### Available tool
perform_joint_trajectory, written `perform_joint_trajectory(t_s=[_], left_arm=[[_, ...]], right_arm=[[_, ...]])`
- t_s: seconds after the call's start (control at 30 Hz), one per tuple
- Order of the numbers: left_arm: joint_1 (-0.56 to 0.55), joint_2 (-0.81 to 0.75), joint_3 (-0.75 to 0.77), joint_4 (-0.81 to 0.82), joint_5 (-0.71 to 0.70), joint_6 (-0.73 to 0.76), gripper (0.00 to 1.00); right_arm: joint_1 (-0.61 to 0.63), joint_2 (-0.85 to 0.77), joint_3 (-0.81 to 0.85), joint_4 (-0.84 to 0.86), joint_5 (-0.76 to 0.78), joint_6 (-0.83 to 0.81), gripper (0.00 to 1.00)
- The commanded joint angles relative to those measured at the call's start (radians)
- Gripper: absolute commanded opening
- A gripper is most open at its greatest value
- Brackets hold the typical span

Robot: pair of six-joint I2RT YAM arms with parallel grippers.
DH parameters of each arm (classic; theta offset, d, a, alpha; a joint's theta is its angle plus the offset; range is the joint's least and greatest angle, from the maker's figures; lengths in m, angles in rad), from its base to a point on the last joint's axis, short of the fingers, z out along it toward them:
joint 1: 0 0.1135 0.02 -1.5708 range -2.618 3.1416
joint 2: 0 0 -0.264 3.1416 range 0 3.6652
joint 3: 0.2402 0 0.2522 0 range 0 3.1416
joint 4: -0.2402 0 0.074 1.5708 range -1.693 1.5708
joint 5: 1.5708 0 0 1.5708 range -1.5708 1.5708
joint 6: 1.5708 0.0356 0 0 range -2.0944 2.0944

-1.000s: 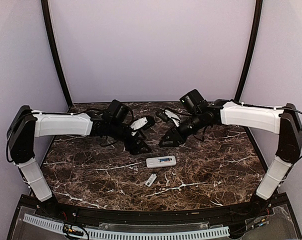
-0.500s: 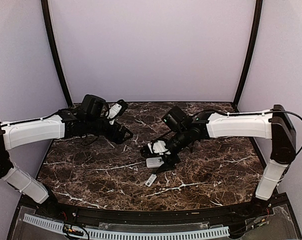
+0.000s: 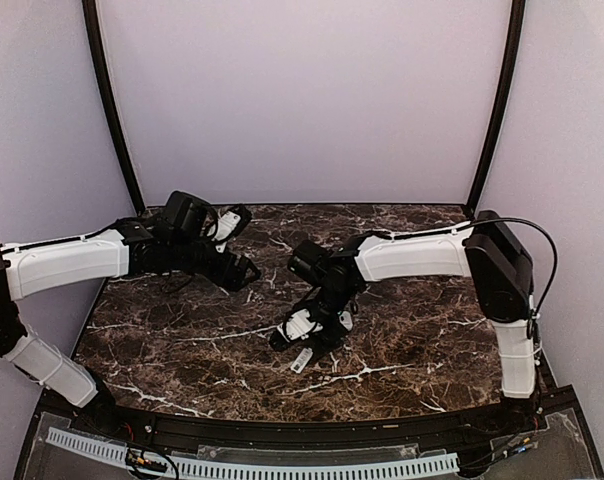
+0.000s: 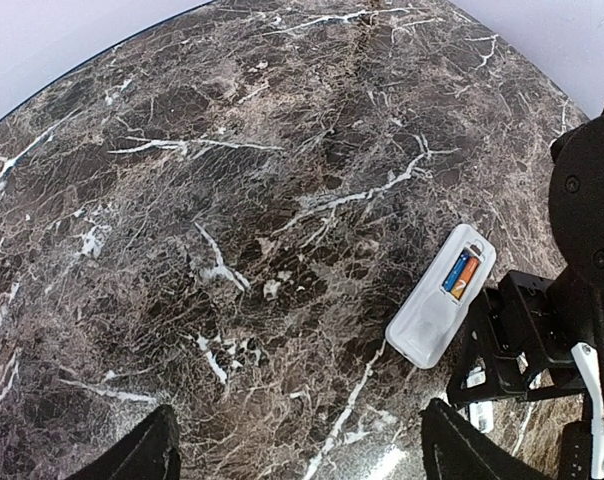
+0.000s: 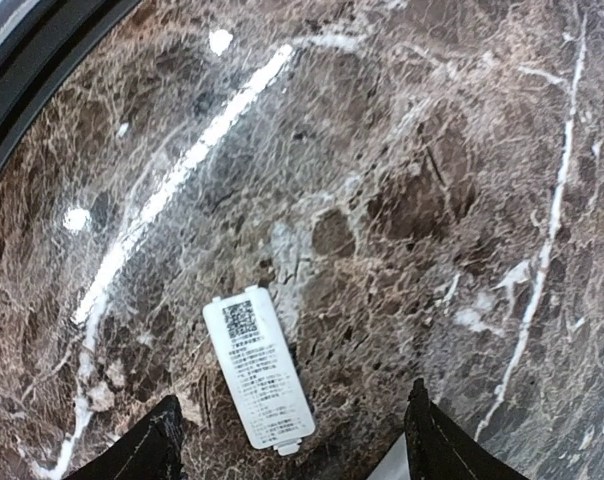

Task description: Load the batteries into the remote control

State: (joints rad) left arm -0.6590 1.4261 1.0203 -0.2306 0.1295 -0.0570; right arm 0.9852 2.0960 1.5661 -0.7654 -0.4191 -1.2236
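Bearing all: dark brown, white-veined marble tabletop [image 3: 182,340]. Left end effector [image 4: 297,420]: fingers spread wide, empty. Right end effector [image 5: 293,393]: fingers spread, gripping nothing. Slim white plastic remote control [image 4: 442,310]: back-up on tabletop, beside right end effector. Small flat white plastic cover [image 5: 257,370]: between right fingers; QR code, print unreadable. Orange and blue batteries [image 4: 462,275]: seated in remote control.
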Motion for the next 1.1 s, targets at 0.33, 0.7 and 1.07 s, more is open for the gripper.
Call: perform_joint_trajectory(t_s=[0.33,0.7,1.07], left_arm=[[0.006,0.01,0.026,-0.033,0.014,0.004,0.81],[0.006,0.012,0.029,-0.029,0.023,0.008,0.81],[0.006,0.008,0.027,-0.027,0.028,0.012,0.81]], right_arm=[[0.034,0.081,0.021,-0.059,0.154,-0.054,0.56],[0.043,0.057,-0.034,0.01,0.195,-0.046,0.34],[0.05,0.03,-0.062,0.019,0.199,-0.03,0.2]])
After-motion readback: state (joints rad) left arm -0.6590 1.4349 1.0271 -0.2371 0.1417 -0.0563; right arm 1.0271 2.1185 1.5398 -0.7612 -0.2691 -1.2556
